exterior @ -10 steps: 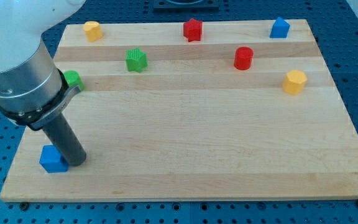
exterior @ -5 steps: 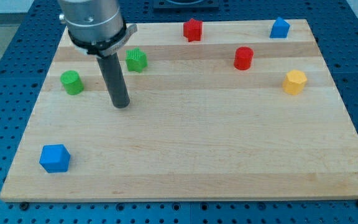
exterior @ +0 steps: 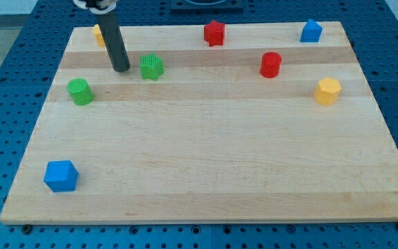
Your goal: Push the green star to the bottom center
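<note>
The green star sits on the wooden board near the view's top left. My tip rests on the board just to the view's left of the green star, with a small gap between them. The rod rises from the tip toward the view's top and partly hides a yellow block at the top left corner.
A green cylinder lies left and below my tip. A blue cube sits at the bottom left. A red star, a red cylinder, a blue block and a yellow block lie to the right.
My tip has moved from beside the blue cube at the bottom left up toward the view's top, ending next to the green star. No block has moved.
</note>
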Available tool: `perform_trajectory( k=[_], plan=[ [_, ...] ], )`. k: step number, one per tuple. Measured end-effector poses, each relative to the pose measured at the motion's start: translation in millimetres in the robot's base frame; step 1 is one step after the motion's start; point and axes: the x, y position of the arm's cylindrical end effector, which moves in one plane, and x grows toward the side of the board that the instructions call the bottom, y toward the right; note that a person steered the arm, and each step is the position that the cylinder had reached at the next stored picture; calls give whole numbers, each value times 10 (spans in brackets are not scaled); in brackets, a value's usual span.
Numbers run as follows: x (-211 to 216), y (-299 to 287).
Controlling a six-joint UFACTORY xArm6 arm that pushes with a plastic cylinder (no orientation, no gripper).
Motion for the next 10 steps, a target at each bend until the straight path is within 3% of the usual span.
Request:
perform_trajectory(
  k=[4,7,10],
  plan=[
    [25,828],
    [212,576],
    [787,553]
  ],
)
